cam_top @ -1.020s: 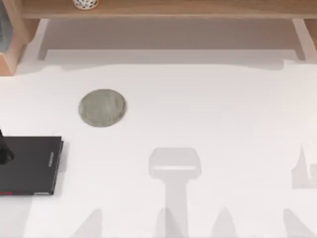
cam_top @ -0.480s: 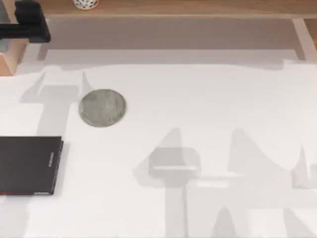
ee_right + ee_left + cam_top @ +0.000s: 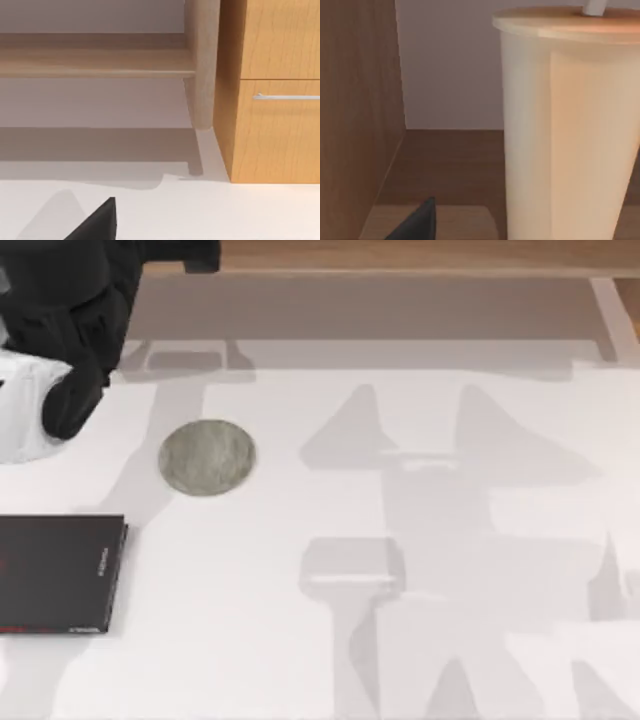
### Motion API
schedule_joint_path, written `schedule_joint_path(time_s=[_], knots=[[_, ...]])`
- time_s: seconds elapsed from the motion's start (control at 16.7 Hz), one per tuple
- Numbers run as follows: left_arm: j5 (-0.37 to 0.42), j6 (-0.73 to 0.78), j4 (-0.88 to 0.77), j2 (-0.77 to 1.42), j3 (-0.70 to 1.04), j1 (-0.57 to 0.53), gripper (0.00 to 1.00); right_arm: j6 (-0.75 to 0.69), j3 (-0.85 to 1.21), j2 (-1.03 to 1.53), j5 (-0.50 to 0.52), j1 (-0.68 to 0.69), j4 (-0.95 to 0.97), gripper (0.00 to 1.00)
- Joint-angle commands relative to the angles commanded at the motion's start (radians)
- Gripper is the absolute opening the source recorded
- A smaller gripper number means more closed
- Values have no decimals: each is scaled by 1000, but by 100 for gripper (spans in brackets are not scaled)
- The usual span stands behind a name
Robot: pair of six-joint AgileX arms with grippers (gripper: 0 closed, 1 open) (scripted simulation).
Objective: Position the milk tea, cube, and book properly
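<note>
Milk tea (image 3: 567,130) stood very close in front of the left hand's camera, on a brown wooden shelf (image 3: 450,165) beside a wooden side wall; its bottom was cut off and just a bit of the white straw (image 3: 595,7) showed at the lid. One dark fingertip (image 3: 417,222) of the left hand poked in, so I could not tell if that hand was open or closed. From above, the left arm (image 3: 70,320) covered the far left corner of the white tabletop (image 3: 400,540), where half a second ago only a small dark part showed. The grey round mat (image 3: 207,457) and the thin black book (image 3: 58,573) had not moved. The right hand's camera faced a wooden drawer cabinet (image 3: 275,100).
</note>
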Motion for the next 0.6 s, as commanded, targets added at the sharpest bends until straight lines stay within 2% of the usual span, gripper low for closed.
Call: schedule_joint_path(time_s=[0.18,0.6], knots=[[-14,-1,35,71,48,-16,100,0,0,0,0,0,0,100],[-10,-1,31,85,63,-11,100,0,0,0,0,0,0,100]])
